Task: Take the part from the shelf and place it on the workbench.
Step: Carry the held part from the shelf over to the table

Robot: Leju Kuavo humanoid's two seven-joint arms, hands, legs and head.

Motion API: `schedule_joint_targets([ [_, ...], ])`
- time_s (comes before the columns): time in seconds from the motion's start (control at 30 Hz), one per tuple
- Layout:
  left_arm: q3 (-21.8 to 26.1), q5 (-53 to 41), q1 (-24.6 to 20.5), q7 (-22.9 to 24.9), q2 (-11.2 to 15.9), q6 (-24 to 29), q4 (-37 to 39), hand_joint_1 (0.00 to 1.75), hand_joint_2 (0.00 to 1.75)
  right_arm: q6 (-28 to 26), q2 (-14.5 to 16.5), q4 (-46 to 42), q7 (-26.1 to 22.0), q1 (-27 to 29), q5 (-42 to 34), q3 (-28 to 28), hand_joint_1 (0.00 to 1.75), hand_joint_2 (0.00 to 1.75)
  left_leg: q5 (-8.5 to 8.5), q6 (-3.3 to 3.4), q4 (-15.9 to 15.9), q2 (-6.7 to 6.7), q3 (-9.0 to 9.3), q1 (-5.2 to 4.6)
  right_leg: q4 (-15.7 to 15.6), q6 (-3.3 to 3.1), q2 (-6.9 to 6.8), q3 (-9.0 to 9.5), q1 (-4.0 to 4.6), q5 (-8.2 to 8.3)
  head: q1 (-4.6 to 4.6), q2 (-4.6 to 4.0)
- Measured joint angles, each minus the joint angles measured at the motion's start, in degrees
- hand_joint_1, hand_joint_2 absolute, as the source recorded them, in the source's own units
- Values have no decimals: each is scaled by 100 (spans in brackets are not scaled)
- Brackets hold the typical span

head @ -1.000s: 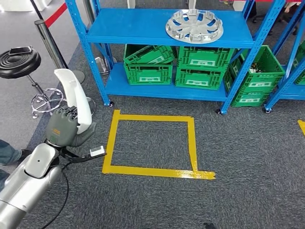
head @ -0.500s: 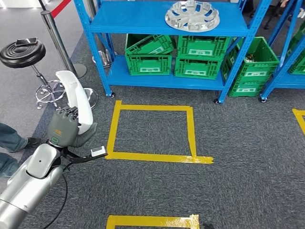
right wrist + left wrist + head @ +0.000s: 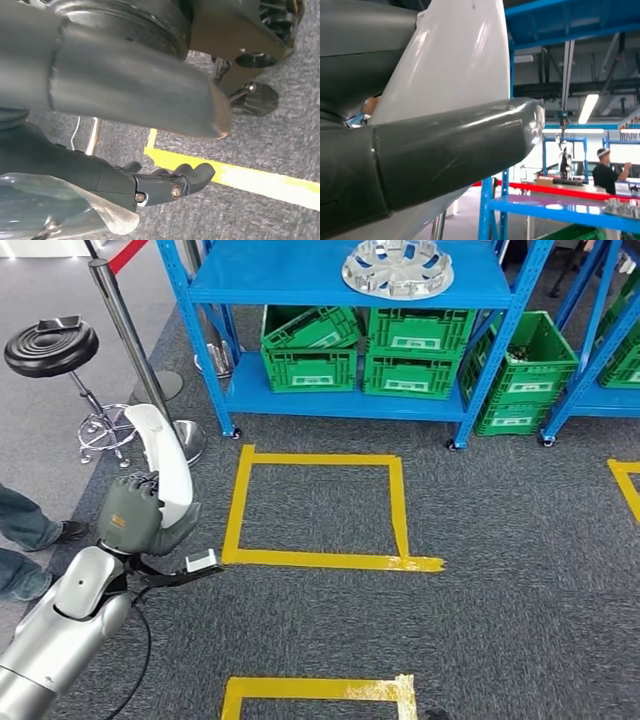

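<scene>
A humanoid robot's left hand [image 3: 136,512] grips a curved white part [image 3: 162,462], fingers wrapped round its lower end, carrying it upright above the grey carpet at about nine o'clock in the head view. In the left wrist view the thumb [image 3: 452,145] lies across the white part's glossy face. The right hand [image 3: 124,95] hangs over the floor beside a strip of yellow tape; its dark fingers [image 3: 181,182] look loosely curled and hold nothing, though whether they are fully clenched cannot be told.

At twelve o'clock stands the blue shelf [image 3: 302,285], bearing a silver wheel cover [image 3: 398,267] on its upper deck and green crates [image 3: 362,355] below. A yellow taped square [image 3: 317,510] marks the carpet at centre, with a second taped outline [image 3: 317,690] at six o'clock. A black stool [image 3: 51,348] and a person's legs [image 3: 26,540] sit toward nine and ten o'clock.

The pick appears done: the part is off the shelf and in hand. Still ahead, by the look of it, are the carry to the tabletop, which is nowhere in sight here, and the set-down.
</scene>
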Motion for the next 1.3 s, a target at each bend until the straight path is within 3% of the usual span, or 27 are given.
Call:
schedule_joint_targets([
  [0.1,0,57,-6,-28,-6,-16,0,175,0,1,0,0,4,10,11,-2,0,0,14,78,-186,13,18,25,105,86,10,-109,3,-91,10,-1],
  [0.13,0,69,-8,-34,-12,-26,0,175,0,1,0,0,4,9,16,-2,0,0,34,109,-235,19,16,40,308,111,18,-217,2,-227,14,-1],
  [0.2,0,82,-2,-41,-27,-46,1,175,0,1,0,0,5,10,27,-3,0,0,74,151,-245,25,-23,44,1020,156,29,-550,-14,-590,19,-1],
  [0.27,0,91,18,-44,-40,-62,1,175,0,1,0,0,0,21,35,-4,0,0,100,152,-241,24,-61,42,1571,188,29,-801,-28,-744,18,-1],
  [0.3,0,99,30,-46,-44,-67,1,175,0,1,0,0,-8,25,39,-4,0,0,113,145,-238,24,-71,44,1549,200,28,-785,-35,-661,18,-1],
  [0.33,0,107,39,-48,-47,-72,1,175,0,1,-1,0,-19,27,42,-4,0,0,123,136,-231,23,-76,49,1300,211,28,-655,-46,-483,18,-1],
  [0.4,2,121,46,-48,-47,-76,0,175,0,-1,-2,0,-43,21,48,-4,0,0,128,99,-192,21,-93,44,502,223,32,-250,-68,-131,20,-1],
  [0.47,7,123,45,-48,-45,-80,0,175,0,-7,-2,0,-74,12,56,-4,0,0,141,46,-137,15,-147,27,59,181,48,-26,-71,-27,18,-1],
  [0.57,15,124,60,-49,-40,-89,0,175,0,-33,-5,0,-111,31,55,-9,0,0,175,-43,-101,9,-212,31,36,62,55,-42,-63,8,18,-1],
  [0.6,21,124,66,-49,-34,-89,-1,175,0,-57,-8,0,-119,37,51,-14,0,0,115,-74,-34,7,-243,39,30,20,51,-52,-67,35,11,0],
  [0.67,43,123,74,-49,-25,-89,-2,175,0,-132,-10,0,-137,33,46,-28,0,0,-205,-131,424,4,-420,56,16,-46,43,-75,-75,78,-1,0],
  [0.73,60,121,102,-49,-18,-89,-2,175,0,-218,-11,0,-156,31,71,-38,0,0,-591,-170,1197,4,-708,64,20,-76,26,-109,-65,99,-4,-1],
  [0.77,66,116,129,-49,-10,-89,-2,175,0,-260,-12,0,-167,33,98,-39,0,0,-679,-175,1461,4,-795,66,23,-84,8,-123,-59,106,-6,-1],
  [0.8,74,110,156,-49,1,-89,-2,175,0,-294,-13,0,-179,35,130,-39,0,0,-658,-170,1522,5,-790,68,26,-88,-15,-133,-54,111,-6,-1],
  [0.83,84,100,175,-48,10,-89,-4,175,0,-318,-14,0,-192,35,160,-39,0,0,-531,-155,1341,13,-674,67,27,-90,-43,-135,-48,114,-6,-1],
  [0.9,113,78,183,-47,23,-87,-26,175,0,-343,-15,0,-219,33,207,-39,0,0,-191,-99,571,154,-259,42,28,-84,-114,-127,-26,114,-4,0],
  [0.97,134,59,168,-45,25,-87,-62,175,0,-368,-15,0,-237,28,234,-38,0,0,-45,-30,-4,308,4,-10,38,-51,-208,-140,8,113,2,-1],
  [1.0,143,54,168,-43,25,-87,-75,175,0,-379,-15,0,-241,28,240,-38,0,0,-55,-2,-85,322,21,-33,39,-28,-263,-152,21,114,2,-1],
  [1.07,156,42,187,-42,37,-87,-94,175,0,-396,-15,0,-243,25,244,-37,0,0,-16,61,-131,217,-9,-28,39,26,-363,-173,24,105,4,-1],
  [1.13,171,28,203,-42,50,-87,-116,175,0,-411,-15,0,-247,14,245,-37,0,0,44,131,-186,114,-22,1,229,78,-262,-269,17,-62,12,0],
  [1.23,187,16,231,-41,52,-89,-139,175,0,-425,-16,0,-256,17,248,-37,0,0,94,189,-205,-30,-68,12,1260,120,-6,-729,-2,-597,21,-1],
  [1.27,189,13,255,-42,55,-89,-142,175,0,-427,-16,0,-257,25,248,-37,0,0,102,190,-203,-85,-81,11,1560,128,14,-864,-7,-690,18,-1],
  [1.3,190,11,280,-42,60,-89,-144,175,0,-430,-17,0,-259,32,248,-37,0,0,111,185,-199,-144,-90,11,1675,135,24,-913,-13,-678,18,-1],
])
